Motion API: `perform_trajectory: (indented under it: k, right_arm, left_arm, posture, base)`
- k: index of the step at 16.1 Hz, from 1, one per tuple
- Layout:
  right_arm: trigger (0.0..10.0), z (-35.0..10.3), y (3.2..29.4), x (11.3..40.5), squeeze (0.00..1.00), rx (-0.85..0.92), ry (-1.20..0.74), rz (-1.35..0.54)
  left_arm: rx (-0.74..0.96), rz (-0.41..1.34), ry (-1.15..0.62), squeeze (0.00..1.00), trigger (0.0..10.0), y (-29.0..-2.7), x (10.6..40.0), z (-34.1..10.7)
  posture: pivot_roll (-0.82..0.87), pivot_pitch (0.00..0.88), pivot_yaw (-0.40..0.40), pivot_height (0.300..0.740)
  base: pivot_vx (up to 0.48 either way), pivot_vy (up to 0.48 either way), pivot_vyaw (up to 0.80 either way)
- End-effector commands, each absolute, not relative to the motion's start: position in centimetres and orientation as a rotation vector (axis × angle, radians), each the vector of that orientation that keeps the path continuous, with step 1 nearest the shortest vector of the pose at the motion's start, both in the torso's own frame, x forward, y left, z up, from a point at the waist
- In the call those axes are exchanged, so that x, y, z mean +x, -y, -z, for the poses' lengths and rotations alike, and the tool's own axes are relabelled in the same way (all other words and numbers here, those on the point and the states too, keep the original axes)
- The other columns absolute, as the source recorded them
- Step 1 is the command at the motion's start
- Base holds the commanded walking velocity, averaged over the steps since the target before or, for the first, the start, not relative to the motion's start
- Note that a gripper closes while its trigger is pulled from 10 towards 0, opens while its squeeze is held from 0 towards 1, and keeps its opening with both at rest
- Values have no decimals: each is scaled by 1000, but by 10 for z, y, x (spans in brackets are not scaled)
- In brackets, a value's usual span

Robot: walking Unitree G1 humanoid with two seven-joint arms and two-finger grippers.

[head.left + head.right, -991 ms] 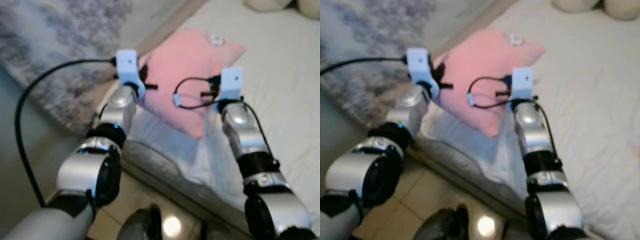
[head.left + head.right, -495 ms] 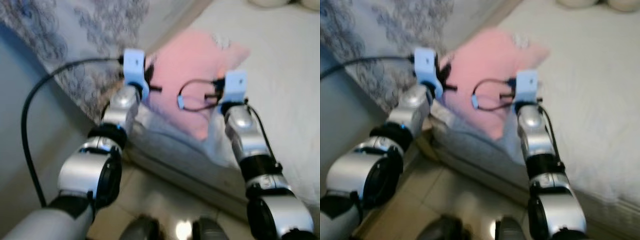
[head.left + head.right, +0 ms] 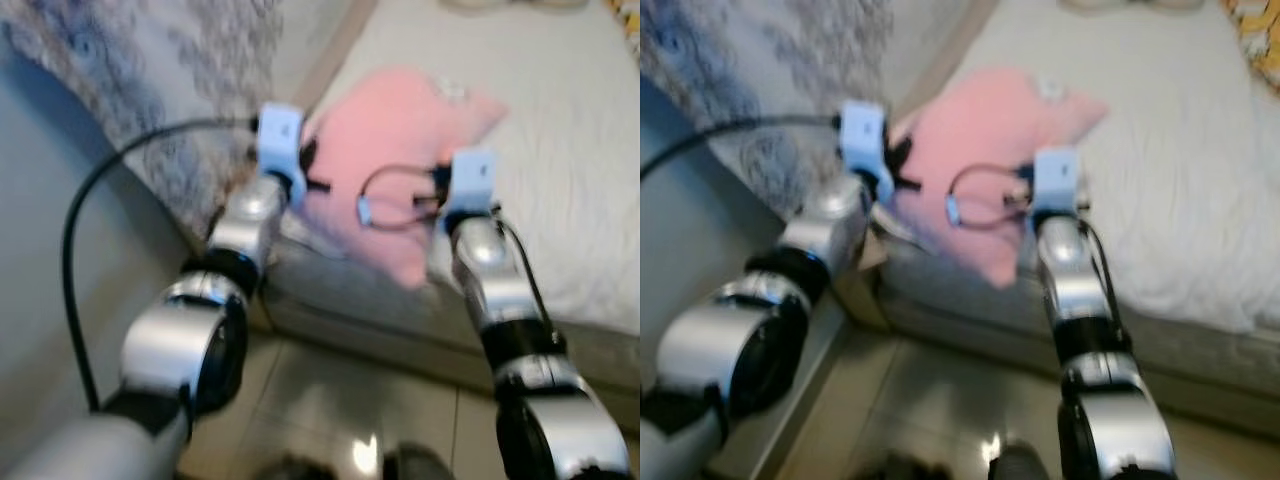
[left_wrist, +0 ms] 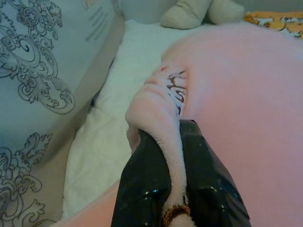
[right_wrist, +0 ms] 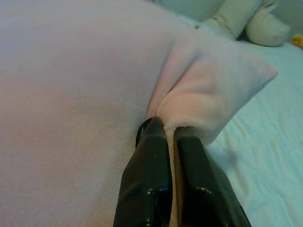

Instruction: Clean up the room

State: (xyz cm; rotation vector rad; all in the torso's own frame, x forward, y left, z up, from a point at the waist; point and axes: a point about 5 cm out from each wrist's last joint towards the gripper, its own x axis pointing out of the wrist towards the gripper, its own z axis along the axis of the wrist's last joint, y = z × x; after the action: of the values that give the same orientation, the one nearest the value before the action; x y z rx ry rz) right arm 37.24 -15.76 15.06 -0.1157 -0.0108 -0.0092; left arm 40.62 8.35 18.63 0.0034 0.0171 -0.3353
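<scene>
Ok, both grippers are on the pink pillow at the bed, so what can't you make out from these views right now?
- Pink pillow: its underside faces away from the head views.
- Left gripper and right gripper: in the head views, the blue wrist mounts and motion blur hide the fingertips.
- Cream plush toy: cut off by the top edge of both wrist views.
- Orange patterned item: cut by the right eye view's edge, blurred.

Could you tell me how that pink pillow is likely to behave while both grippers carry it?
The pink pillow probably flops: its fabric bunches between the left gripper fingers. It looks light, since the right gripper pinches only a bit of the side edge. Its fuzzy cover likely resists slipping.
</scene>
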Motion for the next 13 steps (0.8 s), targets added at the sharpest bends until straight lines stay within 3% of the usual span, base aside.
perform_trajectory:
  k: [1, 2, 3, 5, 13]
  right_arm:
    - [0, -160, 152, 373, 0, -117, 56, 3]
    - [0, -158, 152, 372, 0, -123, 49, 8]
    - [10000, -158, 153, 372, 0, -126, 48, 13]
    - [10000, -161, 152, 371, 0, -130, 71, 23]
    - [10000, -171, 155, 373, 0, -151, 118, 39]
  left_arm:
    - [17, 326, 1, 0, 10000, -89, 408, -192]
    - [0, 328, 2, 0, 10000, -89, 408, -192]
    - [3, 327, 7, 0, 10000, -89, 408, -192]
    - [11, 335, 22, 0, 10000, -89, 408, -193]
    - [7, 325, 14, 0, 10000, -89, 408, -194]
  posture:
    - [-224, 40, 121, 731]
    - [-224, 41, 120, 731]
    - [-224, 43, 119, 731]
    - [-222, 48, 118, 731]
    - [-229, 56, 113, 731]
  base:
    - [0, 0, 0]
    - [0, 0, 0]
    - [0, 0, 0]
    - [187, 0, 0]
    - [480, 0, 0]
